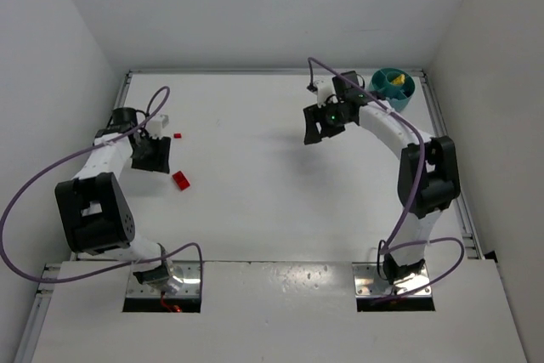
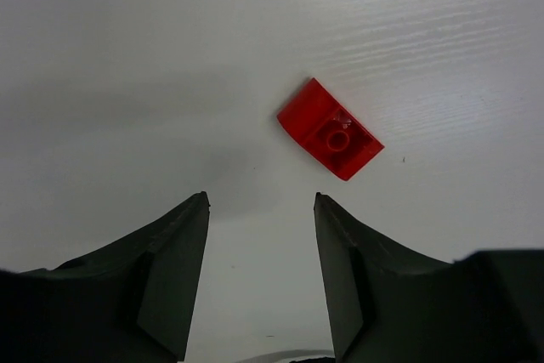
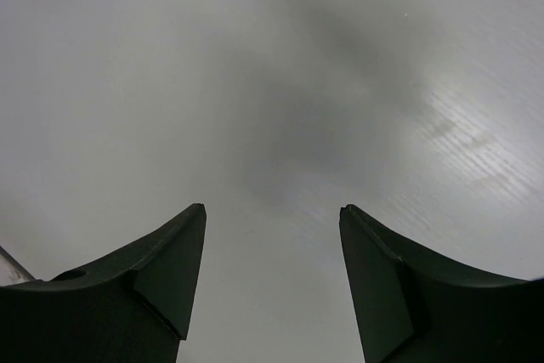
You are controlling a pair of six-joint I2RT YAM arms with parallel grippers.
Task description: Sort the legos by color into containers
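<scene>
Red lego brick [image 2: 330, 129] lay flat near the desk's [image 1: 255, 210] left edge, just ahead of the left jaws. These were spread with nothing between them, probably lined up for a pick. The teal tub [image 1: 393, 88] sat in the far right corner, a yellow piece [image 1: 395, 79] already inside. The right jaws, also spread and holding nothing, hung over the desk near it. Only the top view showed the tub and a second, smaller red lego [image 1: 178, 135]. Only the left wrist view showed the round mark on the brick's face.

Left tool [image 2: 260, 208] pointed down, jaws parted — right tool [image 3: 272, 214] likewise (its arm [image 1: 387, 127] stretched far forward).
</scene>
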